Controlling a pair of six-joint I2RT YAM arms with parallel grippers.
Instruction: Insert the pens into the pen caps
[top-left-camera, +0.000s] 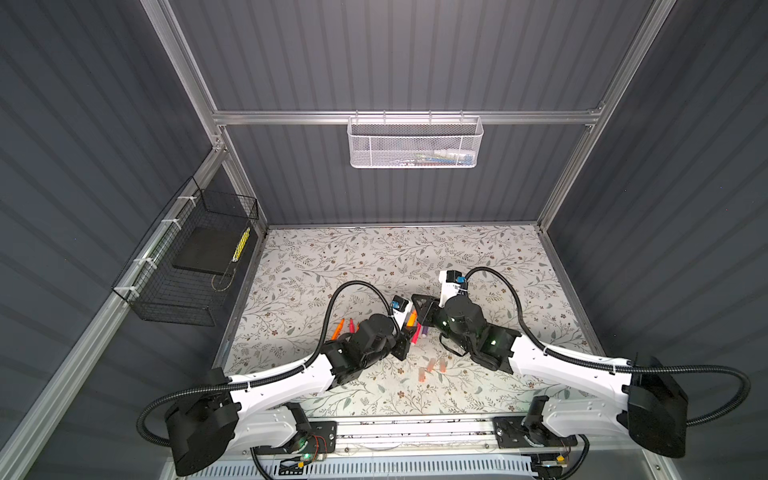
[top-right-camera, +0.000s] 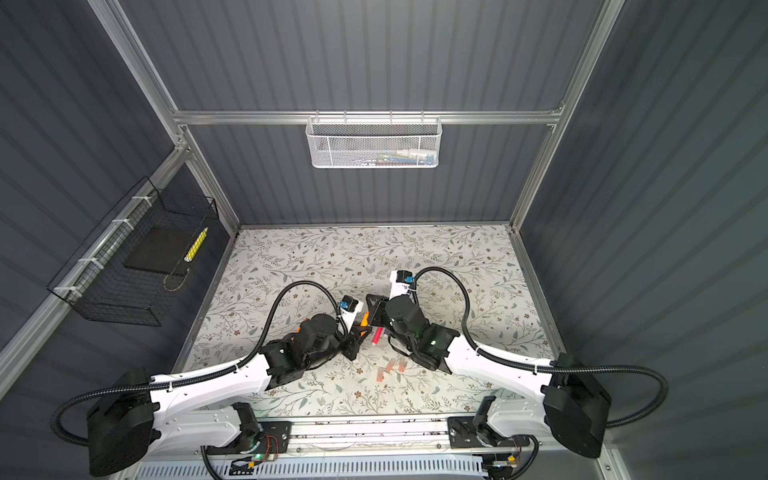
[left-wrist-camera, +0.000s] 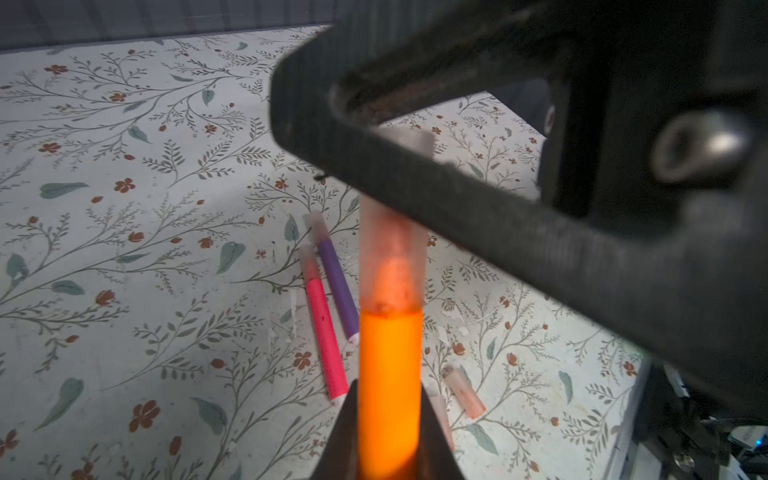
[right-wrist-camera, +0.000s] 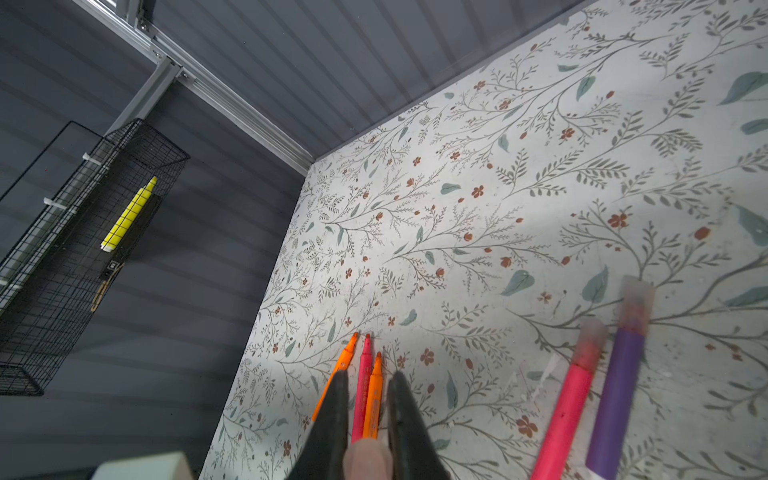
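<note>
Orange marker pen (left-wrist-camera: 390, 374), long and thin, is pinched tight between the two black fingers of the left gripper (left-wrist-camera: 388, 388). Its tip sits inside a short see-through pinkish cap (left-wrist-camera: 392, 257). The right gripper (right-wrist-camera: 370, 376) has its fingers squeezed shut on that same cap, so the two grippers meet nose to nose. Just past the left fingers, down on the flowery table (left-wrist-camera: 124, 249), a pink-red pen (left-wrist-camera: 326, 332) and a purple pen (left-wrist-camera: 338, 286) lie side by side, and each has a cap on its tip. A loose cap (left-wrist-camera: 465, 392) lies on the table near the left fingers. Beyond the right fingers, three bare pens (right-wrist-camera: 362, 374) lie close together, two orange and one pink-red, with their tips pointing away from the fingers.
</note>
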